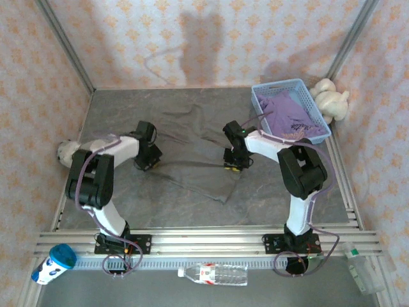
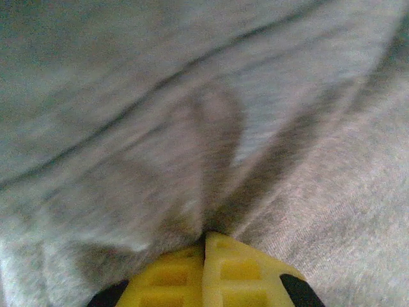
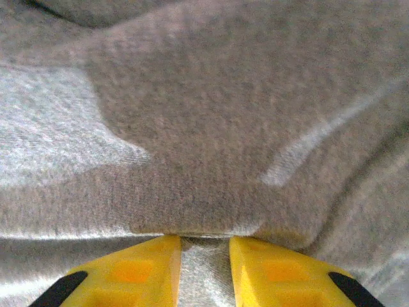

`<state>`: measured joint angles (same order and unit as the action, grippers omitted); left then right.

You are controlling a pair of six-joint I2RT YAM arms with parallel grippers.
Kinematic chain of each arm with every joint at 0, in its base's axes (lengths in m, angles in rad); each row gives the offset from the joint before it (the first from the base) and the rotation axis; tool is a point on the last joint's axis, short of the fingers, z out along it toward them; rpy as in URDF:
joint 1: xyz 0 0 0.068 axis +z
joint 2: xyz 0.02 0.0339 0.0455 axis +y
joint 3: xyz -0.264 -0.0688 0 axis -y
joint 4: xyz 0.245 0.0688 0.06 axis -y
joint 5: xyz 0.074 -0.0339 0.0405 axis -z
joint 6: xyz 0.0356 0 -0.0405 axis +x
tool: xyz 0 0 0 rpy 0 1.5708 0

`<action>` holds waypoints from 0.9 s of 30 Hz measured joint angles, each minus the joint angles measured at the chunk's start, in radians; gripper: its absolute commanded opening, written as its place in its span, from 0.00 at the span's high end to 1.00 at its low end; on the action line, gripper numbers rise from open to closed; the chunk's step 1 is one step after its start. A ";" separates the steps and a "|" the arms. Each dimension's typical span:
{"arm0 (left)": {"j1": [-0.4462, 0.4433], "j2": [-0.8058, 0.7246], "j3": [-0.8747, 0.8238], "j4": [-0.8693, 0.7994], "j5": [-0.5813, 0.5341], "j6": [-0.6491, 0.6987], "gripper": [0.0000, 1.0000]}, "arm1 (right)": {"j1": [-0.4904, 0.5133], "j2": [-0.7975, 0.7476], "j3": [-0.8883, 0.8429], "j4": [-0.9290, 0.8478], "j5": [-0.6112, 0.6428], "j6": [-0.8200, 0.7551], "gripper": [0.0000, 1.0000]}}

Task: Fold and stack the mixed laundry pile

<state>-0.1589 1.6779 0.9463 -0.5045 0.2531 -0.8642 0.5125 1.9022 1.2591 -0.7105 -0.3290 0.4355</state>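
A grey-olive garment (image 1: 192,150) lies spread flat on the dark table between my two arms. My left gripper (image 1: 148,163) is at its left edge, jaws pressed together with a pinch of grey cloth (image 2: 192,96) bunching at the yellow tips (image 2: 206,238). At the garment's right side, my right gripper (image 1: 233,167) has its jaws standing narrowly apart with grey fabric (image 3: 211,96) filling the gap between them (image 3: 204,240) and a folded edge across the tips. The lavender-purple T-shirt (image 1: 291,112) lies crumpled in the basket at the back right.
A light blue mesh basket (image 1: 276,85) sits at the back right, with a beige plush toy (image 1: 332,99) beside it. Another plush toy (image 1: 64,151) lies at the left wall. A water bottle (image 1: 214,274) and a cup (image 1: 54,262) rest by the front rail.
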 measured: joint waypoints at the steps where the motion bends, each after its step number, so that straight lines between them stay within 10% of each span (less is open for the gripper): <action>1: -0.024 -0.024 -0.023 -0.002 0.000 -0.014 0.96 | -0.006 0.006 0.013 -0.020 0.017 -0.020 0.68; 5: -0.047 -0.063 -0.013 -0.046 -0.035 -0.019 0.79 | -0.010 0.001 0.033 -0.084 0.075 -0.079 0.54; 9: -0.028 -0.081 0.067 -0.087 -0.098 0.024 0.39 | 0.012 -0.107 -0.008 -0.142 0.110 -0.090 0.41; 21: 0.074 -0.166 0.061 -0.111 -0.102 0.120 0.10 | 0.336 -0.354 -0.235 -0.167 0.117 0.129 0.34; 27: 0.148 -0.266 0.026 -0.143 -0.097 0.183 0.10 | 0.353 -0.294 -0.307 -0.074 0.091 0.220 0.52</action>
<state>-0.0105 1.4124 0.9726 -0.6479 0.1558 -0.6807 0.8654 1.6077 0.9520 -0.7849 -0.2379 0.6552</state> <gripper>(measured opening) 0.903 0.581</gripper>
